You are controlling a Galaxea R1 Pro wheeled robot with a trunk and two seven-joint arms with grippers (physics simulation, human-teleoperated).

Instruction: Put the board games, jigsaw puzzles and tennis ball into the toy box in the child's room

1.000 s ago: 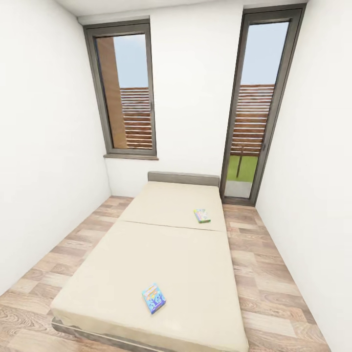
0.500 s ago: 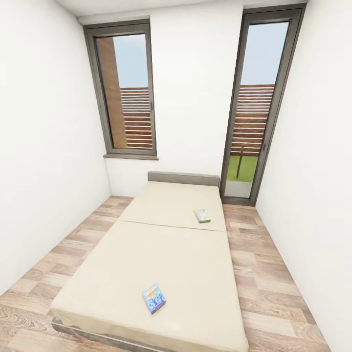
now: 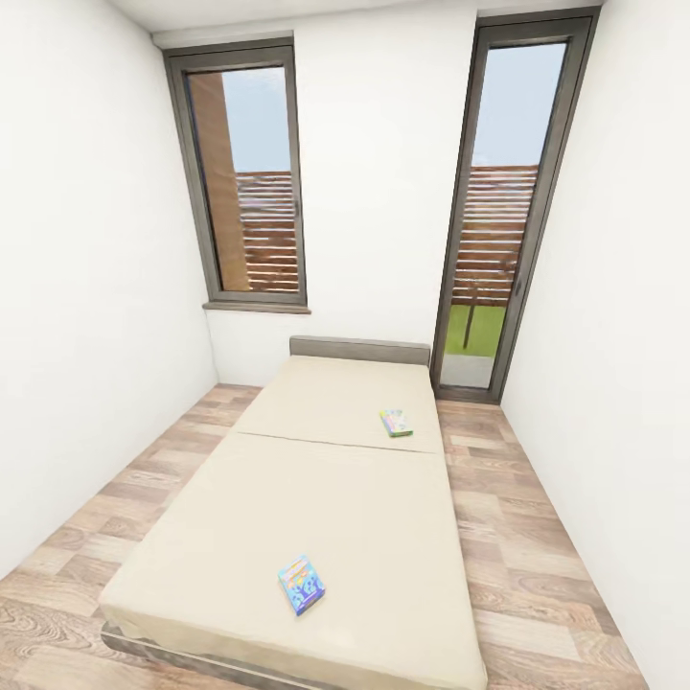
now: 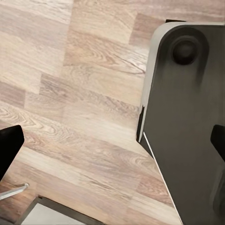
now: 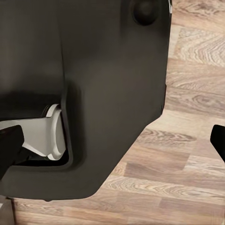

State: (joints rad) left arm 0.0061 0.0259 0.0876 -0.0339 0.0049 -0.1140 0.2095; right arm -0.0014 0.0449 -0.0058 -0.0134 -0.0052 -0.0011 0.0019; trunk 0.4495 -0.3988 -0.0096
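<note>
The head camera looked down a narrow white-walled room over a wide low bed (image 3: 364, 508) with a cream mattress in two panels, standing on a wood-plank floor (image 3: 537, 575). Two board games lay flat on the mattress, well apart. The nearer game box (image 3: 301, 585), mostly blue with bright print, rested on the front panel close to the foot edge, turned at a slight angle. The farther game box (image 3: 396, 423), green and yellow, sat on the rear panel, near its right side and just behind the seam between the panels. The print on both lids was too small to read. A grey headboard (image 3: 359, 350) stood against the far wall, between a tall window (image 3: 247, 182) on the left and a glazed door (image 3: 498, 211) on the right; slatted wooden fencing and a strip of grass showed through the glass.

In the left wrist view, the left claw (image 4: 115, 143) hung over the plank floor beside the robot's dark base (image 4: 187, 117); its two black fingertips (image 4: 9, 140) stood at opposite edges of the picture, so it was spread wide and held nothing. In the right wrist view, the right claw (image 5: 115, 140) was likewise wide, its fingertips (image 5: 9, 138) far apart with nothing between them, pointing down at the dark base (image 5: 93, 70) and the floor beside it.
</note>
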